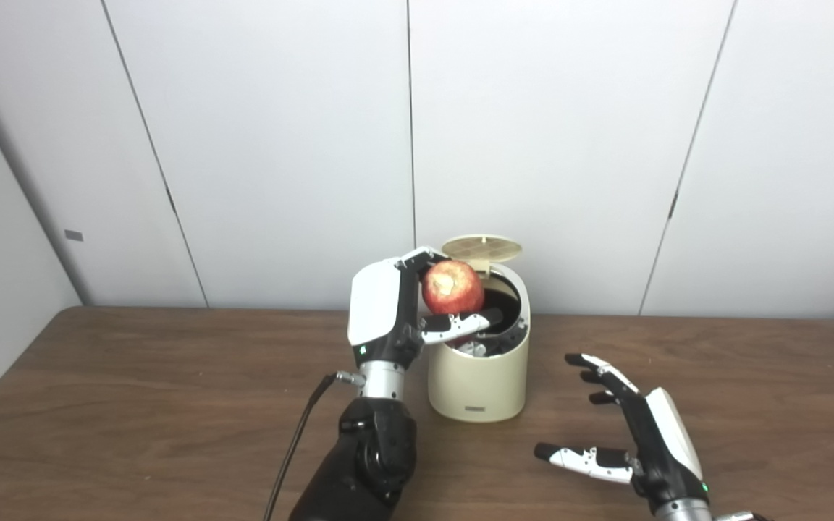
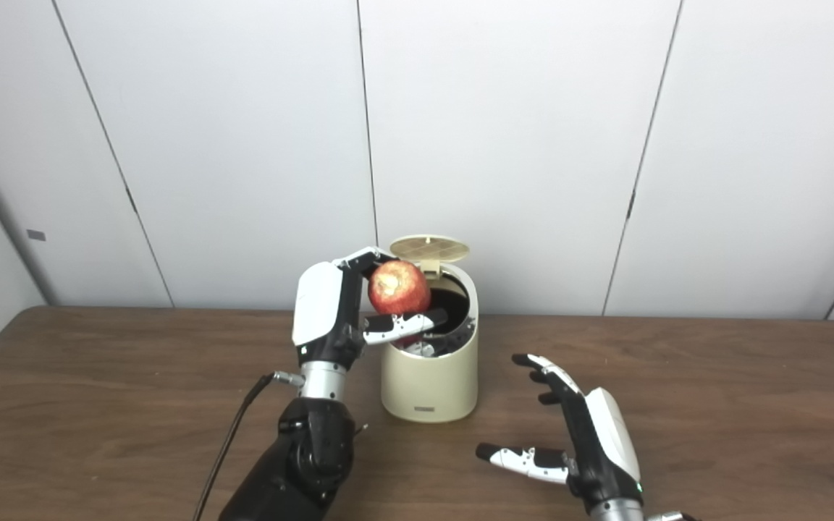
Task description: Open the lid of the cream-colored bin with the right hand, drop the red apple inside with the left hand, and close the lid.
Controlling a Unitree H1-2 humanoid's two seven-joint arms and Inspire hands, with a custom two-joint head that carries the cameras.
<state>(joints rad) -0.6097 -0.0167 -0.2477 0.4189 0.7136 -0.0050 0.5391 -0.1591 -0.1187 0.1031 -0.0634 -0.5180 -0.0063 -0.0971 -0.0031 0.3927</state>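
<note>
While the left hand [image 1: 388, 311] grips the apple [image 1: 452, 286] over the open bin [image 1: 481, 376], right hand [image 1: 641, 441] rests empty, splayed.
Firm, smooth, roundish: fingers [image 1: 417, 257] wrap above, thumb below; could slip.

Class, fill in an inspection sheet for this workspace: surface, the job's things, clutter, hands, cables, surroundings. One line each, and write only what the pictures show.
Surface: brown wooden table, bare wood in view.
Job's things: cream bin stands upright on the table, its lid raised at the back; red apple is held above the front left of the opening, with a pale patch on its skin. Something lies inside the bin, too dark to identify.
Clutter: nothing seen.
Hands: left hand shut on the apple; right hand open, apart from the bin, to its right.
Cables: black cable runs from the left wrist down to the picture's bottom edge.
Surroundings: plain white wall panels behind the table.
</note>
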